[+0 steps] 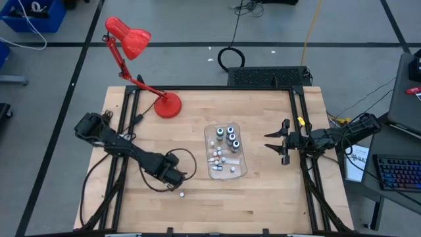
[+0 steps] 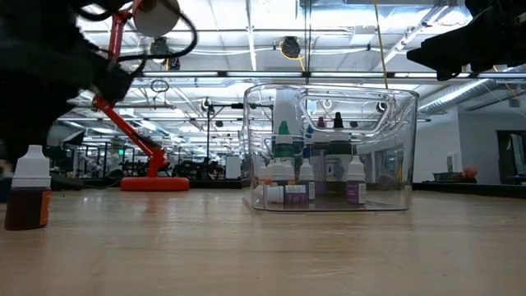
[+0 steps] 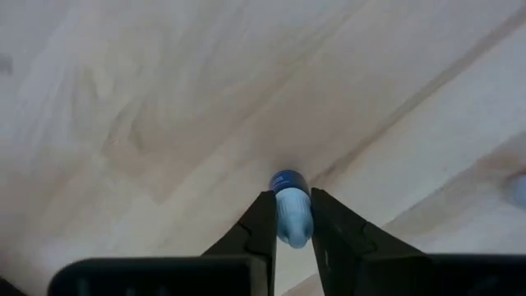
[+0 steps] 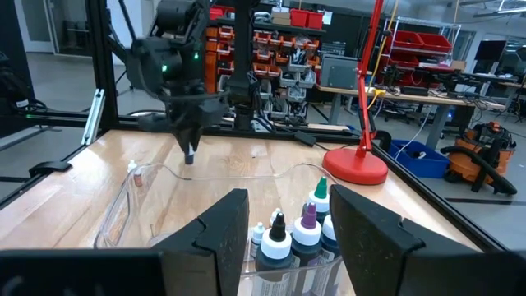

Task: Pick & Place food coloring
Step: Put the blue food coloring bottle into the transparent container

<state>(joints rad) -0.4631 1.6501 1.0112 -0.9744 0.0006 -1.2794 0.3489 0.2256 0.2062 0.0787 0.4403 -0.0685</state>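
The table (image 1: 263,197) is a pale wooden top framed by black rails. A red lamp (image 1: 131,39) stands on its round base at the far left part of the table, its arm leaning out over the far edge. A black cable loops on the wood beside the left arm. Beyond the table's right edge a keyboard (image 1: 398,172) and papers are seen.

A clear tray (image 1: 245,168) sits near the middle of the table. Inside it the food coloring is gathered: four larger bottles (image 1: 231,136) upright at the far end, and small whitish bottles (image 1: 218,158) lying and standing nearer the front. Purple labels are seen on some in the low view, but no writing can be read.

The left gripper (image 3: 294,238) is held low over the wood, left of the tray and apart from it, its fingers clenched on a small blue-tipped bottle (image 3: 292,215). One further small bottle (image 1: 182,194) stands alone on the wood just beside that gripper, toward the front; in the low view it shows brown contents and a white cap.

The right gripper (image 1: 273,141) is held above the table to the right of the tray, its fingers parted and nothing between them. Nothing stands between it and the tray.
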